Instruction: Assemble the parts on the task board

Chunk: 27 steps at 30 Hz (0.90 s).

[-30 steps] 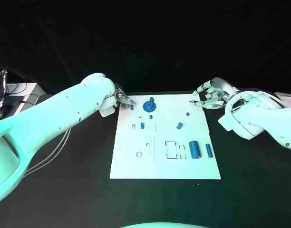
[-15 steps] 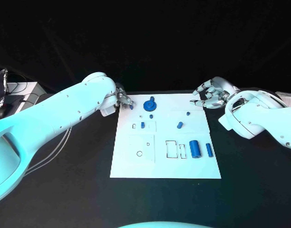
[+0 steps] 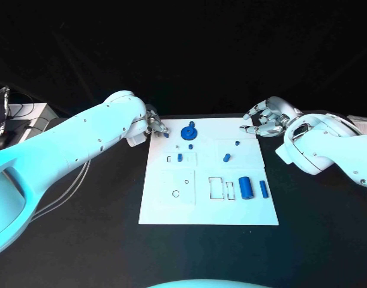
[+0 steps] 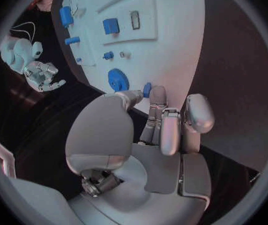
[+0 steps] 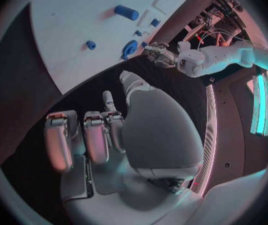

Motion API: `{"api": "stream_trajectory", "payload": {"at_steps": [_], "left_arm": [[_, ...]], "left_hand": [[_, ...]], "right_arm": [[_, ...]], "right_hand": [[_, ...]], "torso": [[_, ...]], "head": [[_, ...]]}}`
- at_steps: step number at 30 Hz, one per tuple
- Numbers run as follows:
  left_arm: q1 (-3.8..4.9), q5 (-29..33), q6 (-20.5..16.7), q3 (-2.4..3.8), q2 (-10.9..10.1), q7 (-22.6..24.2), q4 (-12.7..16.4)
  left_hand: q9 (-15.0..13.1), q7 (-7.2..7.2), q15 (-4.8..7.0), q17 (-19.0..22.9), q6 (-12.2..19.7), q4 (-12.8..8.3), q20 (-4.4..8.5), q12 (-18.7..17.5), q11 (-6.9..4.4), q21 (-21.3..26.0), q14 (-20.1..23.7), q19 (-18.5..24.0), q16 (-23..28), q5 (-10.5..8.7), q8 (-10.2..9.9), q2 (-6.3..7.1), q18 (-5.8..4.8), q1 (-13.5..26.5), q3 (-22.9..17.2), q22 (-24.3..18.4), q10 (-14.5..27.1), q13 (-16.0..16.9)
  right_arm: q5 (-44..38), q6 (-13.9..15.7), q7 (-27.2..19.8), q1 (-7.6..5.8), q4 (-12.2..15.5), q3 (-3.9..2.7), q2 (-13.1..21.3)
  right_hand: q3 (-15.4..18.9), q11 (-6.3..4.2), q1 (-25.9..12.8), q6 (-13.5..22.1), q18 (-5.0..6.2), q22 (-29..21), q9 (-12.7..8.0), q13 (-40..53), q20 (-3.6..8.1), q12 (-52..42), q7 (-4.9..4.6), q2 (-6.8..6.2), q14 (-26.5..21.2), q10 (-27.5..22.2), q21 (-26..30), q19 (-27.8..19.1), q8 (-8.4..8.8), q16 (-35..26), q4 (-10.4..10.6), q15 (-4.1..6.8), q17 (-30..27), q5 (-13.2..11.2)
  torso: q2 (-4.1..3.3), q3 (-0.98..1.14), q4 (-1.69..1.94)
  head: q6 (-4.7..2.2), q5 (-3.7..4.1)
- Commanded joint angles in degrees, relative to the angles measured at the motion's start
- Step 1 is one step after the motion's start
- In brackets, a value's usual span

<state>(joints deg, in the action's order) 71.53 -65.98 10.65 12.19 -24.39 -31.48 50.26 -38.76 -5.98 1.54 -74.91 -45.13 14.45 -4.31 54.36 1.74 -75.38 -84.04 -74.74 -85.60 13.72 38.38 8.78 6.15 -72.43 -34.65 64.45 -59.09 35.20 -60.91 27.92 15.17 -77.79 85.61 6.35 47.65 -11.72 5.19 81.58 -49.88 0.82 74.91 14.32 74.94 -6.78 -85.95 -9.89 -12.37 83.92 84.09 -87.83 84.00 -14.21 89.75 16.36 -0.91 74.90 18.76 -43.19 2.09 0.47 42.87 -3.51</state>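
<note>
The white board [image 3: 208, 180] is lying in the middle of the dark surface [image 3: 89, 240], and most of the job is looking unfinished to me. A blue gear [image 3: 189, 133] is sitting near the board's far edge, towards eleven o'clock from its centre, and looks as if it may already be seated there, though I cannot be sure. A small blue peg [image 3: 179, 158] is standing by a slot to the left of centre, and another short blue piece [image 3: 226, 159] is lying loose at about one o'clock. Down at four o'clock a fat blue cylinder [image 3: 246, 188] and a slimmer blue bar [image 3: 263, 190] are lying beside two outlined rectangular slots that are standing empty, so I judge those pieces are waiting to be fitted.

The left hand [image 3: 154, 125] is working at the board's far left corner, around ten o'clock, its fingers [image 4: 154, 101] reaching onto a small blue part [image 4: 146, 89] at the edge; whether they are actually clamped on it I cannot tell. The right hand [image 3: 265, 119] is hovering off the far right corner at about two o'clock, its fingers [image 5: 98, 135] curling loosely apart and holding nothing.
</note>
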Motion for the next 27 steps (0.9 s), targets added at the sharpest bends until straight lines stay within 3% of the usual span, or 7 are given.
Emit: {"api": "stream_trajectory", "payload": {"at_steps": [1,7,16,24,27], "left_arm": [[0.04,0.46,1.0,-0.03,0.11,0.74,0.1],[0.04,0.39,0.36,-0.08,0.15,1.12,0.08],[0.02,1.19,-1.52,-0.14,-0.52,1.69,1.74],[0.0,2.33,-2.61,-0.17,-3.04,0.92,7.31],[-0.01,2.49,-3.11,-0.22,-4.63,0.61,10.55]], "left_hand": [[-0.17,0.44,0.59,-7.47,0.09,-1.58,0.23,-0.09,-0.51,-0.4,-2.71,-0.23,-0.39,0.34,1.0,-0.14,-0.51,-1.88,-3.08,0.24,-0.22,-0.46],[-0.72,0.45,0.72,-8.26,-0.08,-5.51,0.28,-0.18,-0.62,-1.2,-3.1,-0.78,-0.95,0.41,3.21,0.88,-0.71,-1.81,-10.32,1.43,-1.6,-1.49],[-0.99,0.88,1.11,-10.3,-1.17,-8.28,0.57,1.14,-1.04,-2.43,-4.05,-1.9,-2.04,0.98,4.48,2.44,-1.06,0.46,-14.52,3.31,-4.19,-0.51],[-0.91,1.36,1.55,-11.61,-2.35,-9.54,0.95,2.68,-1.53,-3.43,-4.64,-2.98,-2.7,2.11,4.9,3.6,-1.39,2.15,-16.28,4.92,-6.7,1.45],[-0.88,1.59,1.76,-11.77,-2.84,-9.91,1.15,3.15,-1.75,-3.68,-4.74,-3.27,-2.77,2.9,5.07,4.1,-1.47,3.09,-17.04,5.29,-7.58,2.12]], "right_arm": [[-0.59,-0.5,-0.22,0.0,-0.04,-0.03,-0.06],[-0.59,-0.52,-0.26,0.0,-0.14,-0.03,-0.11],[-0.59,-0.5,-0.3,0.01,-0.37,-0.03,-0.14],[-0.53,-0.35,-0.46,0.01,-0.68,-0.03,-0.08],[-0.46,-0.28,-0.54,0.01,-0.88,-0.03,-0.02]], "right_hand": [[-0.33,-0.17,-0.4,0.52,-0.18,13.32,0.08,10.49,0.24,0.08,0.07,0.23,5.77,1.19,0.2,4.86,-0.21,-0.15,0.07,0.21,13.84,0.31],[-0.37,-0.18,-0.43,0.53,-0.18,13.32,0.09,10.47,0.25,0.09,0.08,0.2,5.76,1.18,0.21,4.87,-0.24,-0.17,0.07,0.21,13.8,0.31],[-0.39,-0.18,-0.46,0.54,-0.16,13.27,0.09,10.45,0.25,0.11,0.08,0.19,5.75,1.16,0.27,4.84,-0.26,-0.18,0.08,0.21,13.77,0.31],[-0.39,-0.18,-0.46,0.54,-0.16,13.27,0.09,10.45,0.25,0.11,0.08,0.19,5.75,1.16,0.27,4.84,-0.26,-0.18,0.08,0.21,13.77,0.31],[-0.39,-0.18,-0.46,0.54,-0.16,13.27,0.09,10.45,0.25,0.11,0.08,0.19,5.75,1.16,0.27,4.84,-0.26,-0.18,0.08,0.21,13.77,0.31]], "torso": [[0.0,0.0,0.04],[0.02,0.03,-0.02],[0.1,0.01,0.06],[0.17,-0.04,0.21],[0.48,0.0,0.53]], "head": [[0.09,-0.01],[0.09,-0.08],[-0.03,-0.15],[-0.08,-0.23],[0.15,-0.19]]}}
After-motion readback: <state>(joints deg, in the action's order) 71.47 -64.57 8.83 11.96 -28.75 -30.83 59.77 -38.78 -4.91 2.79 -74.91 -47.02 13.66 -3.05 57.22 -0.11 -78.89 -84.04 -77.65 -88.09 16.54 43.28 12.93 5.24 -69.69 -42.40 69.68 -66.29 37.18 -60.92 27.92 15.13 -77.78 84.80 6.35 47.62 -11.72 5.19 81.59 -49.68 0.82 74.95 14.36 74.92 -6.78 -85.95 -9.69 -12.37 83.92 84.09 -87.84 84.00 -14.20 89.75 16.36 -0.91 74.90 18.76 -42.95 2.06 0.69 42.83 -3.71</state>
